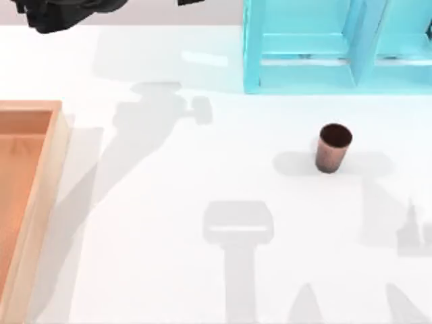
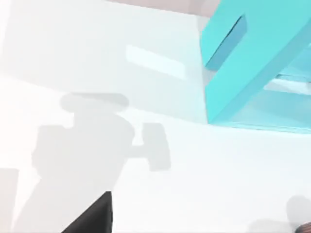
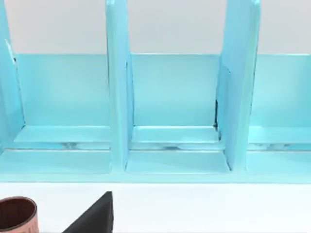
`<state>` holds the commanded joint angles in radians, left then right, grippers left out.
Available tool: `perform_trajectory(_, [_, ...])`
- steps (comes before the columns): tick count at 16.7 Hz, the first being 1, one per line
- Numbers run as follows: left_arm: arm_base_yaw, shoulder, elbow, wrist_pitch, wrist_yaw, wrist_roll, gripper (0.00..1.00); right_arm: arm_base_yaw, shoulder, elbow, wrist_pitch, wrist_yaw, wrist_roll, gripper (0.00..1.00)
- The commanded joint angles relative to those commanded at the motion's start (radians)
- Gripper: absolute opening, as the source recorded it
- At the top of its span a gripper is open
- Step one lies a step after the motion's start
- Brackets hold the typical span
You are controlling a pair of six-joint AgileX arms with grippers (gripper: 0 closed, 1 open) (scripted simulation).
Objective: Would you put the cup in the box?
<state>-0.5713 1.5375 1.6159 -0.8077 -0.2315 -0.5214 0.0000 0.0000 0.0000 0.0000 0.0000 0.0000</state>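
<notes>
The cup (image 1: 333, 147), a small copper-brown tumbler, stands upright on the white table right of centre, in front of the blue shelf. In the right wrist view the cup (image 3: 17, 213) sits close by, beside a black part of my right gripper (image 3: 92, 217). The box (image 1: 27, 196), shallow and wooden with tan walls and an orange floor, lies at the table's left edge. My left arm (image 1: 61, 15) hangs at the far left back, well away from both. A black part of my left gripper (image 2: 90, 218) shows in the left wrist view. Nothing is held.
A light blue shelf-like frame (image 1: 337, 47) with several compartments stands at the back right, just behind the cup. White table (image 1: 202, 270) stretches between the cup and the box, crossed by arm shadows.
</notes>
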Motion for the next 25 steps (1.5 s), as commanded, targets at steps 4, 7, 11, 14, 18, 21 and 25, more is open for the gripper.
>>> perform_trajectory(4, [-0.147,0.404,0.415,-0.206,-0.058,-0.132,1.00,0.000,0.000,0.000,0.000,0.000,0.000,1.00])
perform_trajectory(7, [-0.245,0.670,0.689,-0.341,-0.097,-0.218,1.00,0.000,0.000,0.000,0.000,0.000,0.000,1.00])
perform_trajectory(11, [-0.347,0.944,0.970,-0.480,-0.135,-0.306,1.00,0.000,0.000,0.000,0.000,0.000,0.000,1.00])
perform_trajectory(14, [-0.392,1.066,1.094,-0.541,-0.152,-0.345,1.00,0.000,0.000,0.000,0.000,0.000,0.000,1.00])
perform_trajectory(18, [-0.405,1.101,1.129,-0.558,-0.157,-0.356,1.00,0.000,0.000,0.000,0.000,0.000,0.000,1.00])
perform_trajectory(21, [-0.400,1.104,1.126,-0.556,-0.156,-0.355,1.00,0.000,0.000,0.000,0.000,0.000,0.000,1.00])
perform_trajectory(25, [-0.385,1.133,1.101,-0.490,-0.150,-0.335,1.00,0.000,0.000,0.000,0.000,0.000,0.000,1.00])
